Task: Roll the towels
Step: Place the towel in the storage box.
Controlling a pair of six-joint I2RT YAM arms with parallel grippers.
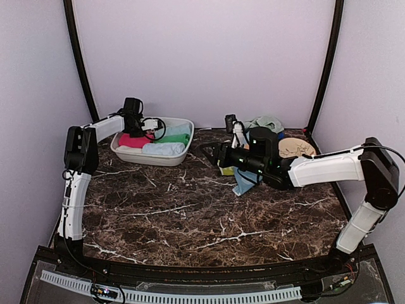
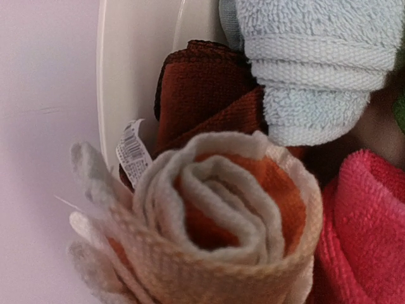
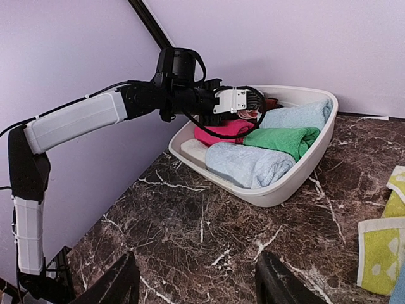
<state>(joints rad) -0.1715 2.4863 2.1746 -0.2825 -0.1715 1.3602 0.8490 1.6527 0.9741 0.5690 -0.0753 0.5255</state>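
My left gripper (image 1: pixel 147 125) hangs over the white tub (image 1: pixel 183 154), shut on a rolled peach-orange towel (image 2: pixel 228 221) whose roll hides the fingers. Rolled towels lie in the tub: pink (image 3: pixel 221 132), green (image 3: pixel 285 138), light blue (image 3: pixel 247 163) and a dark red-brown one (image 2: pixel 202 95). My right gripper (image 3: pixel 197 288) is open above bare table, to the right of the tub, with nothing between its fingers. A yellow-green towel (image 3: pixel 383 244) lies flat on the table to its right. A blue towel (image 1: pixel 242 182) lies under the right arm.
A round beige disc (image 1: pixel 296 147) and a mint cloth (image 1: pixel 266 121) sit at the back right. Purple walls close in the back and both sides. The tub stands against the back left wall.
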